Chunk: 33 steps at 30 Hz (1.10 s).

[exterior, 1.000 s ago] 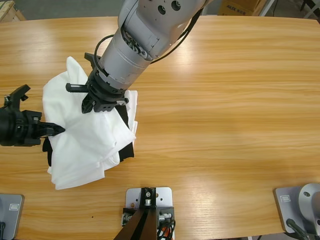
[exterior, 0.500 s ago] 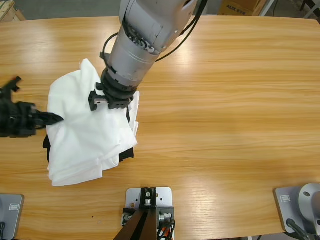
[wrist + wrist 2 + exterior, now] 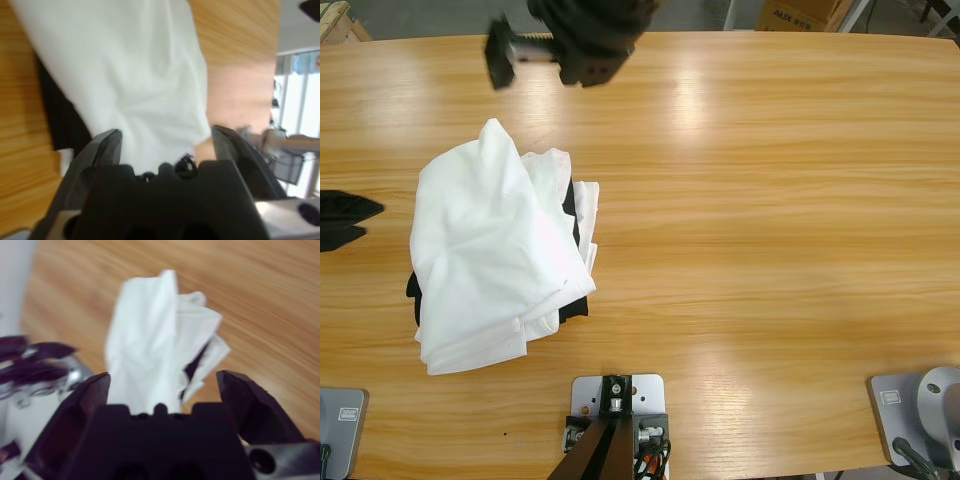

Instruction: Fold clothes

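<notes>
The white T-shirt [image 3: 490,250] lies in a wrinkled, folded heap on the left part of the table, on top of a small black garment [image 3: 578,305] that peeks out at its lower edges. My left gripper [image 3: 362,220] is at the table's left edge, open, a short gap away from the shirt. The left wrist view looks along its spread jaws [image 3: 165,131] at the shirt [image 3: 135,85] and the black cloth [image 3: 60,120]. My right gripper [image 3: 545,60] hangs open high over the table's far edge. Its own view [image 3: 164,375] shows the shirt [image 3: 150,350] lying apart below.
Bare wooden table [image 3: 770,220] stretches to the right of the heap. The left gripper [image 3: 35,357] appears at the left of the right wrist view. A cardboard box [image 3: 795,14] stands beyond the far edge.
The right gripper has let go of the shirt and lifted away to the far edge. The left gripper has drawn back to the left, off the shirt's edge. The shirt has settled in a wrinkled heap.
</notes>
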Motion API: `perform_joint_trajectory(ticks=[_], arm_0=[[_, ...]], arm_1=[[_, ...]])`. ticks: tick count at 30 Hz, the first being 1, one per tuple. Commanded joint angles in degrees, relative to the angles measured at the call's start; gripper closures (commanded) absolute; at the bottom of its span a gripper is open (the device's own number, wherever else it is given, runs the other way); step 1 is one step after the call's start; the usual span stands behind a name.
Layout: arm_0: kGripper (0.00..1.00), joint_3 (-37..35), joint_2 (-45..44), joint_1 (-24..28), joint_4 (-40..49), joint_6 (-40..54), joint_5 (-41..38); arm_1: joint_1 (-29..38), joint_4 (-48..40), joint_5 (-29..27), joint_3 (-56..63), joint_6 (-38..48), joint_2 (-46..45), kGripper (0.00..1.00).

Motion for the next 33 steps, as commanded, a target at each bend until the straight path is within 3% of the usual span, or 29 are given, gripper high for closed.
perform_joint_trajectory(ticks=[1, 4, 9, 12, 19, 33], arm_0=[[1.000, -7.3, 21.1, 0.2, -4.6, 14.1, -2.4], [1.000, -8.5, 25.6, 1.8, -8.7, 20.7, -0.8], [1.000, -8.6, 28.4, 4.0, -11.1, 20.7, -0.1], [1.000, -7.9, 29.1, 4.0, -12.3, 20.2, -0.3], [1.000, -6.3, 31.5, 2.5, -14.9, 19.7, -0.7], [1.000, -6.2, 38.0, 2.8, -19.8, 18.6, -0.5]], arm_1=[[0.2, -24.8, 15.1, 24.9, -0.8, -5.4, 1.000], [0.2, -34.0, 20.5, 31.8, -0.3, -4.3, 1.000], [1.5, -50.9, 27.2, 40.8, 0.3, 0.5, 1.000], [2.1, -56.8, 29.6, 43.6, 0.2, 4.1, 1.000], [2.1, -60.0, 30.9, 47.4, 0.0, 8.1, 1.000], [2.1, -62.5, 27.8, 52.6, -0.3, 12.1, 1.000]])
